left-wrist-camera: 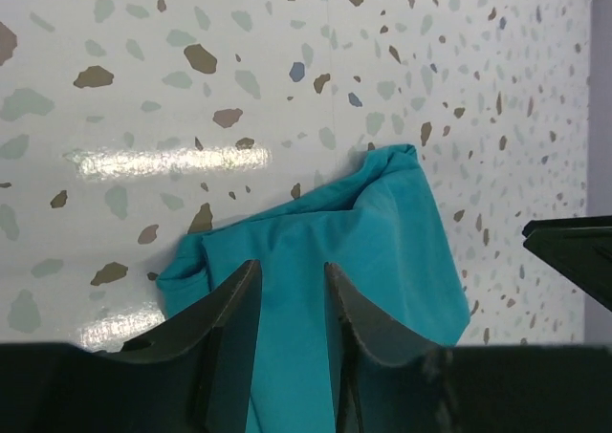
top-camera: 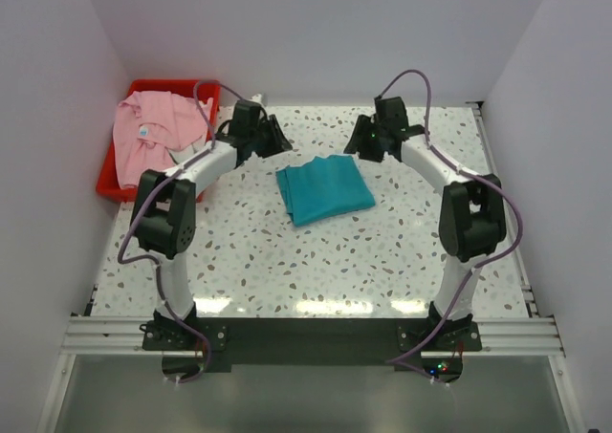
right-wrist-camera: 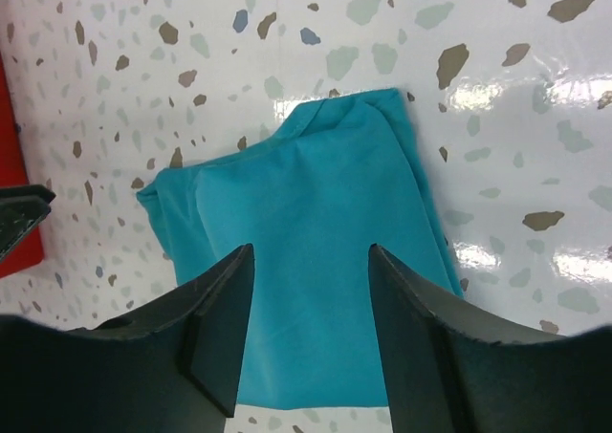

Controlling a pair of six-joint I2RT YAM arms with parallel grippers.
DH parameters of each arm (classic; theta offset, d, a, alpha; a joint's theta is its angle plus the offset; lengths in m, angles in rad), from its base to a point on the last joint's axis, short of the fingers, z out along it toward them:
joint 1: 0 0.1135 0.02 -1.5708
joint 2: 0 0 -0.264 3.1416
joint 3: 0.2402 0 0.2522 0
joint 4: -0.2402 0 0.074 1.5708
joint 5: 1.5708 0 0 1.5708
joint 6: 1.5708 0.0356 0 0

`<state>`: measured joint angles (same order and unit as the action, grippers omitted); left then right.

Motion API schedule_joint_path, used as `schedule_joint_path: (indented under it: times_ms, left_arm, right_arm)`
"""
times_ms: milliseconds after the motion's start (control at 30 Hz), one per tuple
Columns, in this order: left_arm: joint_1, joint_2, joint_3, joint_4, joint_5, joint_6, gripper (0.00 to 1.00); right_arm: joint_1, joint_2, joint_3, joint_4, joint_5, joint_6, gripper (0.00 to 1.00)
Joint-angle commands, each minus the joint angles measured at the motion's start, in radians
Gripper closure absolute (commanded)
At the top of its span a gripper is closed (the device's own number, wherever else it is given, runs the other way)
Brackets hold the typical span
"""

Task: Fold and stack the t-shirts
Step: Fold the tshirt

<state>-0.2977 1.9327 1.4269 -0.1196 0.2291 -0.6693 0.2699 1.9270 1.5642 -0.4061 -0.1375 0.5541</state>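
A teal t-shirt point(top-camera: 325, 190) lies folded into a small rectangle on the speckled table, in the middle. It also shows in the left wrist view point(left-wrist-camera: 382, 232) and in the right wrist view point(right-wrist-camera: 316, 194). A light pink t-shirt point(top-camera: 153, 132) lies crumpled in the red bin at the far left. My left gripper point(top-camera: 277, 140) hovers just beyond the teal shirt's far left corner, with its jaws point(left-wrist-camera: 292, 272) a little apart and empty. My right gripper point(top-camera: 360, 144) hovers beyond the far right corner, with its jaws point(right-wrist-camera: 311, 253) half open and empty.
The red plastic bin point(top-camera: 113, 186) stands at the table's far left corner, and a sliver of it shows in the right wrist view point(right-wrist-camera: 14, 194). White walls close in the table on three sides. The arm bases sit on the near rail.
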Motion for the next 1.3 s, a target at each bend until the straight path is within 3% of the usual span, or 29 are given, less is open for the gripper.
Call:
schedule_joint_path:
  times_ms: [0, 233, 500, 933, 1033, 1267]
  left_arm:
    - [-0.052, 0.078, 0.11, -0.132, -0.121, 0.098, 0.63]
    - [-0.093, 0.201, 0.243, -0.224, -0.228, 0.137, 0.62]
    - [-0.11, 0.235, 0.245, -0.249, -0.297, 0.132, 0.61]
    - [-0.11, 0.272, 0.237, -0.178, -0.218, 0.142, 0.57]
    - [-0.11, 0.285, 0.248, -0.17, -0.206, 0.137, 0.59]
    - [-0.11, 0.272, 0.25, -0.124, -0.172, 0.131, 0.75]
  right_arm:
    - [0.044, -0.014, -0.069, 0.066, 0.047, -0.025, 0.47]
    - [0.063, 0.018, -0.138, 0.105, 0.067, -0.025, 0.51]
    - [0.065, 0.026, -0.167, 0.113, 0.095, -0.031, 0.52]
    - [0.063, 0.044, -0.187, 0.135, 0.092, -0.019, 0.55]
    - [0.061, 0.041, -0.199, 0.142, 0.09, -0.016, 0.56]
    - [0.063, 0.036, -0.22, 0.148, 0.101, -0.008, 0.61]
